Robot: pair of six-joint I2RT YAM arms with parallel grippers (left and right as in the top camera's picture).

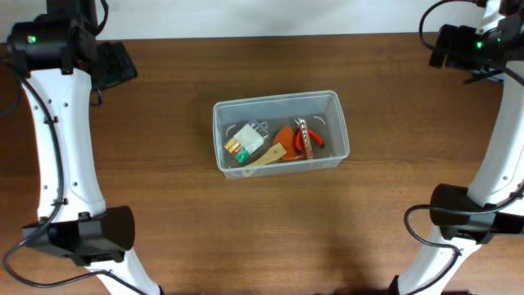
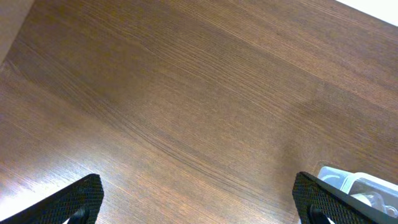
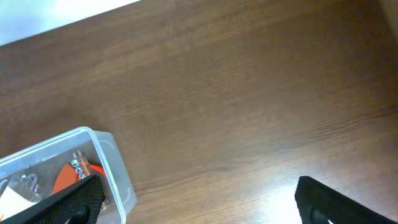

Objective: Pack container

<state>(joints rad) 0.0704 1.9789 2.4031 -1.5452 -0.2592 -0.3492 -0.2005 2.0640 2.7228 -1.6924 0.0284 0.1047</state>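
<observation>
The clear plastic container (image 1: 280, 133) sits in the middle of the wooden table. It holds a pack of batteries, orange-handled pliers with a row of bits, and a pale wooden stick. Its corner shows in the left wrist view (image 2: 357, 183) and its right end in the right wrist view (image 3: 93, 165). My left gripper (image 2: 199, 202) is open and empty, raised at the far left corner of the table. My right gripper (image 3: 199, 199) is open and empty, raised at the far right corner. Neither touches the container.
The table's far edge meets a pale wall (image 1: 270, 15). Both arms come in from the near edge, left (image 1: 82, 233) and right (image 1: 467, 213). Bare wood (image 1: 270, 229) surrounds the container.
</observation>
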